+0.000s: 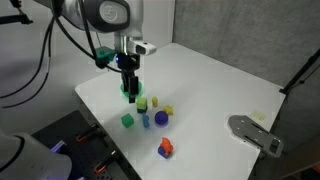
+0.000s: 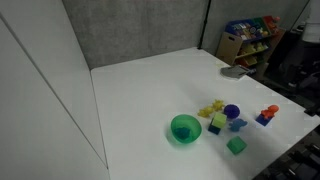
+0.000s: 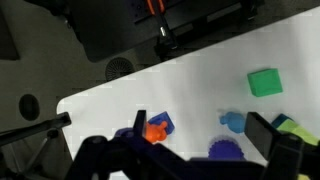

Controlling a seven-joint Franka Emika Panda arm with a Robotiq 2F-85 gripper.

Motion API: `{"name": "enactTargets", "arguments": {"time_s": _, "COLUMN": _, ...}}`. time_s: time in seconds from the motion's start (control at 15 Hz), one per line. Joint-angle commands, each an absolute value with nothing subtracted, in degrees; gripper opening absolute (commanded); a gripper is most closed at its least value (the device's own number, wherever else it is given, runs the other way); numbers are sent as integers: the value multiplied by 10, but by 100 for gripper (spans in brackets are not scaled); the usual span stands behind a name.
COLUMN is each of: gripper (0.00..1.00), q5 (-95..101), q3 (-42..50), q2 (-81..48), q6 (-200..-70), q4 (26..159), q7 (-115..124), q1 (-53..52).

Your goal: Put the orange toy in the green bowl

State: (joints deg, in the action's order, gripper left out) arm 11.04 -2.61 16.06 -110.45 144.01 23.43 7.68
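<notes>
My gripper [image 1: 131, 92] — jaws spread apart — hangs in front of the green bowl [image 2: 184, 128]. Orange toy [image 1: 166, 147]: well apart from that bowl.

A white worktop [image 2: 150, 85] stands before a grey wall [image 2: 130, 30], with a wooden shelf [image 2: 247, 42] of colourful packages in the far corner.

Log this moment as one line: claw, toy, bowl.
phase: pre-grasp | claw: open, empty | orange toy: on blue block, apart from bowl | bowl: blue object inside | task: not done
</notes>
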Motion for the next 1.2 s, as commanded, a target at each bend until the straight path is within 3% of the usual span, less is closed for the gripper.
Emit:
{"name": "enactTargets", "arguments": {"time_s": 0.0, "gripper": 100, "q5": 152, "q3": 16, "q2": 122, "q6": -1149, "q4": 1445, "q7": 259, "q1": 112}}
{"name": "enactTargets", "arguments": {"time_s": 0.73, "gripper": 100, "q5": 234, "q3": 130, "q2": -19, "q6": -1369, "q4": 1439, "q7": 340, "q1": 171}}
{"name": "enactTargets", "arguments": {"time_s": 1.13, "gripper": 100, "q5": 216, "q3": 147, "q2": -22, "q6": -1381, "q4": 1448, "q7": 321, "q1": 157}}
